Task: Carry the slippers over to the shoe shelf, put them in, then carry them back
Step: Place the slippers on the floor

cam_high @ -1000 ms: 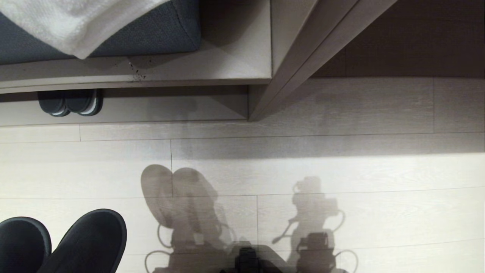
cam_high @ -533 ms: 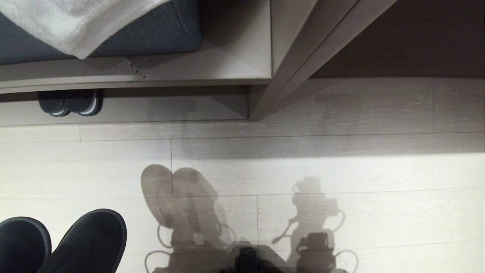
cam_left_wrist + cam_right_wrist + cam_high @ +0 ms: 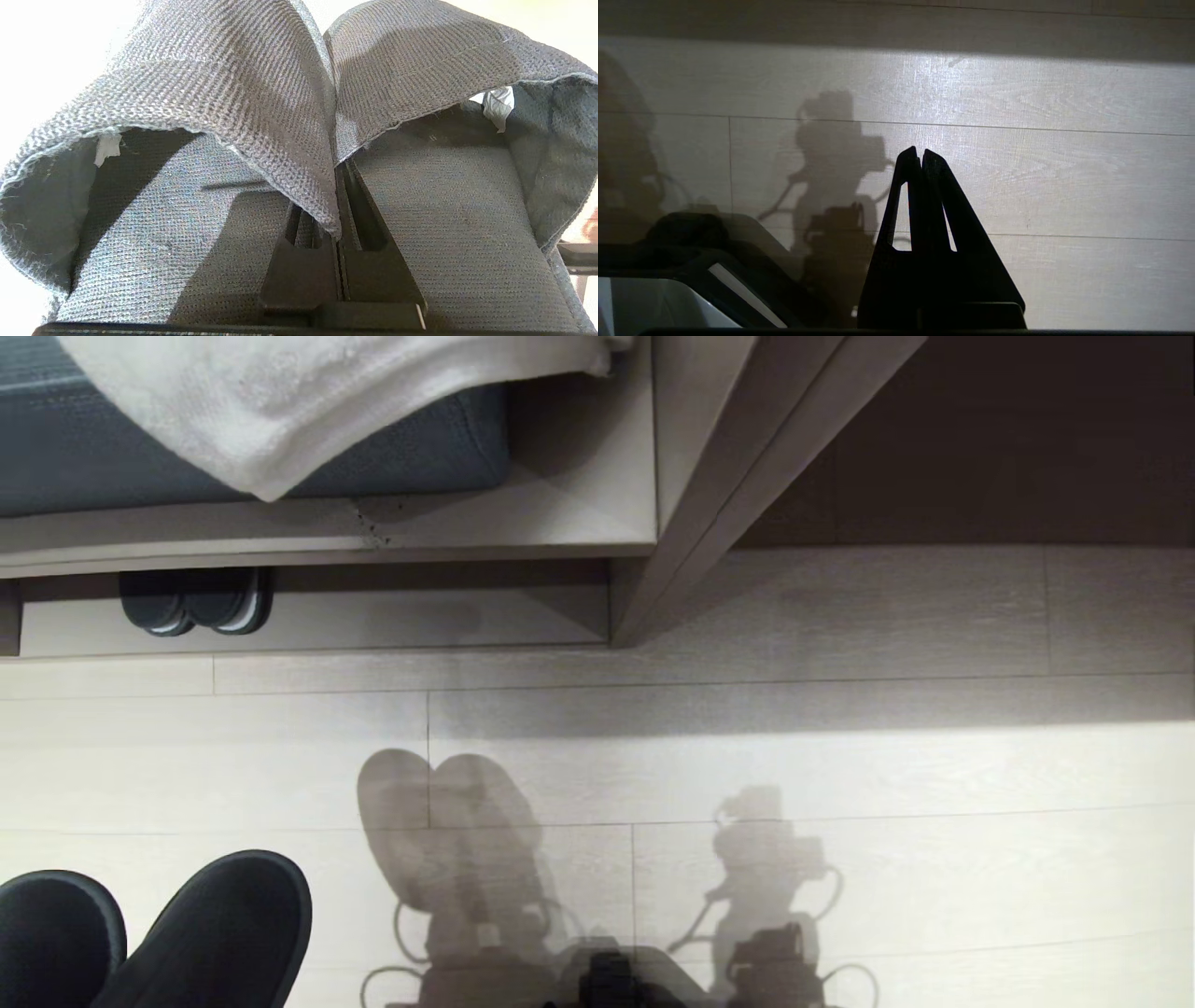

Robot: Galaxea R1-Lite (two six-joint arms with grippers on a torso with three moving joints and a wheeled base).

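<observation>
Head view steeply down on floor, shared with right wrist; left wrist close on slippers

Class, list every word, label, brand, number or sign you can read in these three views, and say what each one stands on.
None: no readable text in any view.
The slippers, held by the left end effector, carry small white tags, blank or too small to read.
Nothing is printed on the shoe shelf, the white towel or the floor.
</observation>
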